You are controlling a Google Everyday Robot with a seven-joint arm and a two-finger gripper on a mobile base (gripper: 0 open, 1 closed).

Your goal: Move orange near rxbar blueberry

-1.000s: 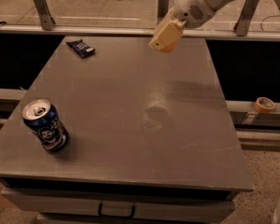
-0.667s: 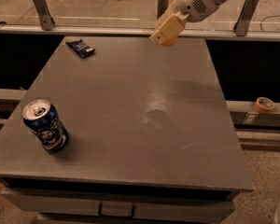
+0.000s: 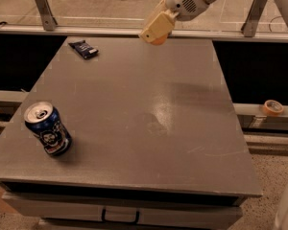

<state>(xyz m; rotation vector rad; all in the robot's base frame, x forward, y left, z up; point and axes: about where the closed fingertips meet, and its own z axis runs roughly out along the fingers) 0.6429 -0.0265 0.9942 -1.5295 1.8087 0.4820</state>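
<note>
The rxbar blueberry point(image 3: 84, 49) is a flat dark navy bar lying near the far left corner of the grey table point(image 3: 134, 109). My gripper point(image 3: 156, 30) hangs above the far edge of the table, near its middle, to the right of the bar. Its cream fingers are shut on the orange point(image 3: 159, 41). Only the fruit's lower edge peeks out below them. The gripper holds it in the air, well above the tabletop.
A blue soda can point(image 3: 47, 128) stands upright near the front left corner of the table. A roll of tape point(image 3: 272, 107) lies on a ledge off the right side. A metal rail point(image 3: 105, 30) runs behind the table's far edge.
My gripper, with the orange in it, has moved left and a little farther back, closer to the bar. The can and the bar have not moved.
</note>
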